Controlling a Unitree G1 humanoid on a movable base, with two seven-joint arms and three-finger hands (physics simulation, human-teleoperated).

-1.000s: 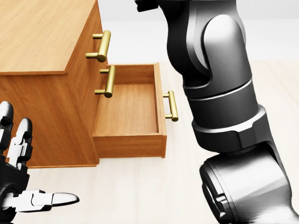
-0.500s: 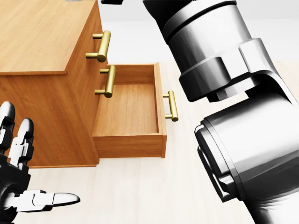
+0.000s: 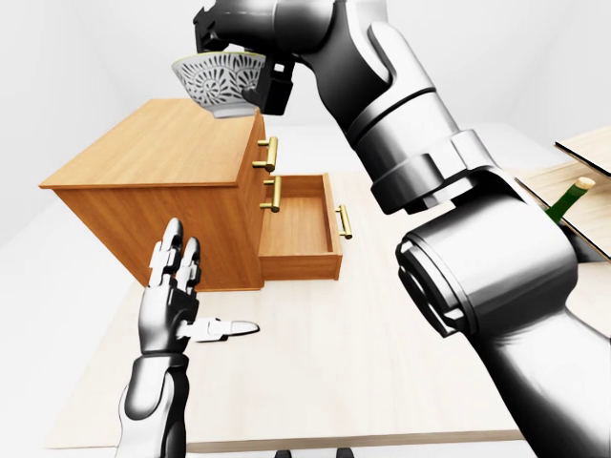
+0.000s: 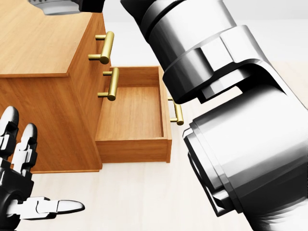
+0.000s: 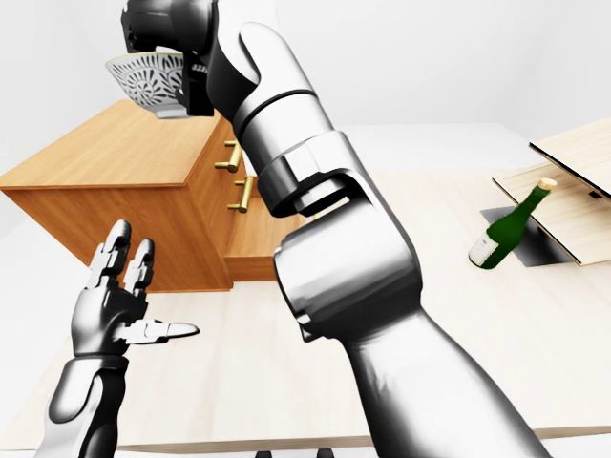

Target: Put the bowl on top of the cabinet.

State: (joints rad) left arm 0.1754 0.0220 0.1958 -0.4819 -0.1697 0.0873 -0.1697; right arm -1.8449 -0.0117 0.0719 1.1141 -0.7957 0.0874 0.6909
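Observation:
A white bowl (image 3: 218, 84) with a dark leaf pattern hangs in the air above the right end of the wooden cabinet (image 3: 158, 148), apart from its top. My right hand (image 3: 256, 69) is shut on the bowl's rim, its arm reaching up across the left-eye view. In the head view only the bowl's underside (image 4: 54, 6) shows, at the top left edge. Below the cabinet's near corner, my left hand (image 3: 183, 303) stands open and holds nothing, fingers up and thumb out to the right.
The cabinet's bottom drawer (image 3: 299, 227) stands pulled out and empty, with brass handles (image 3: 271, 153) above it. A green bottle (image 5: 506, 234) leans beside a wooden board (image 5: 573, 186) at the right. The table's near edge (image 3: 363, 441) runs along the bottom.
My right arm has swung up and to the left, bringing the bowl into the top left of the head view over the cabinet. The left hand has barely moved.

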